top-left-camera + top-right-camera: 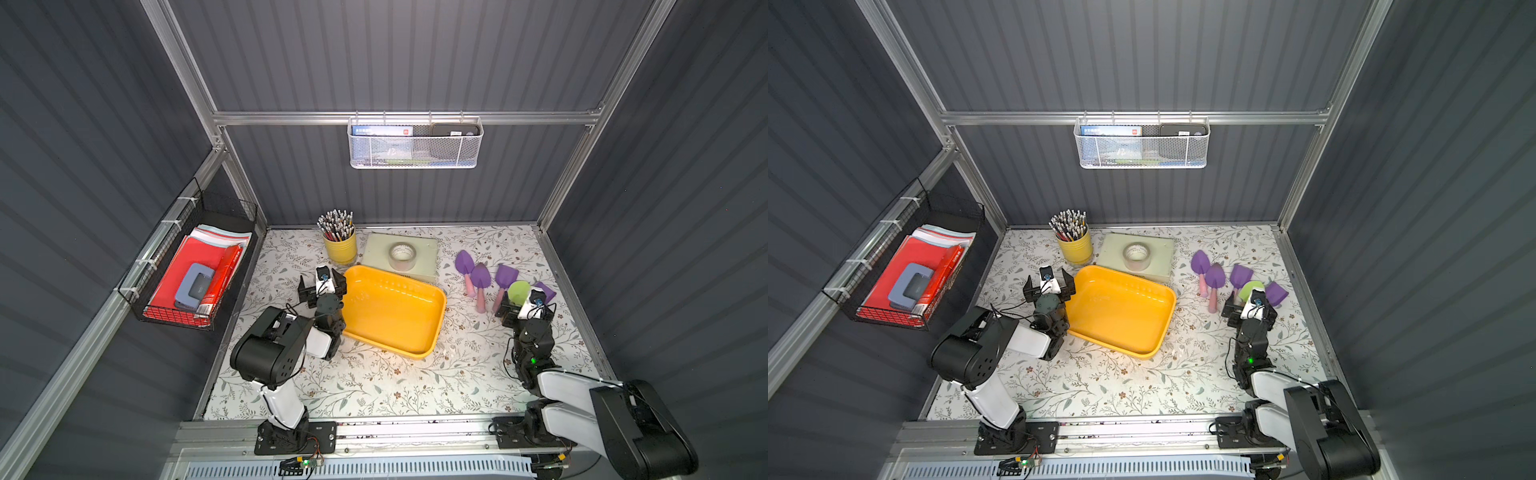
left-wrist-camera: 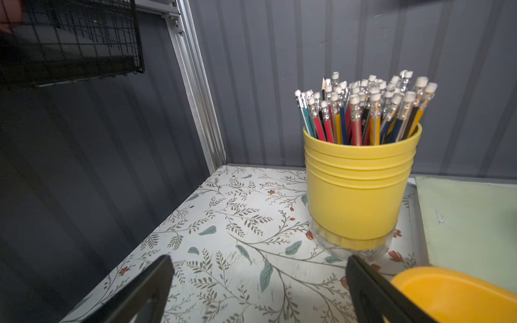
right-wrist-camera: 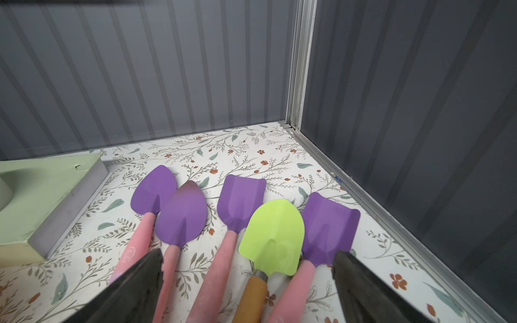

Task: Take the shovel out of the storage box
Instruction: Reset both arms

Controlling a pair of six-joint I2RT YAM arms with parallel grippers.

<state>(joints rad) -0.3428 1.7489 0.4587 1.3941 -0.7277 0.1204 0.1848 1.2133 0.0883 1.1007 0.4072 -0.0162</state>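
The right gripper (image 3: pixel 249 261) is wide apart and empty, likely because the shovels (image 3: pixel 181 215) just ahead already lie outside the storage box (image 1: pixel 390 316).

**A:** How is the left arm (image 1: pixel 266 353) posed?

**B:** Folded. A white link rises from its base to a black elbow. The forearm then reaches forward and down to the wrist.

**A:** And its jaws?

**B:** They point forward and are spread wide. In the left wrist view the 2 tips stand well apart, pinching nothing.

**A:** What about the right arm (image 1: pixel 561 386)?

**B:** Its black elbow juts out to the robot's right, back near the base. The white forearm runs forward, and the wrist points forward, nearly level.

**A:** Are those jaws the same?

**B:** Yes, they are wide apart and clamped on nothing. Both top views show it, and so does the right wrist view.
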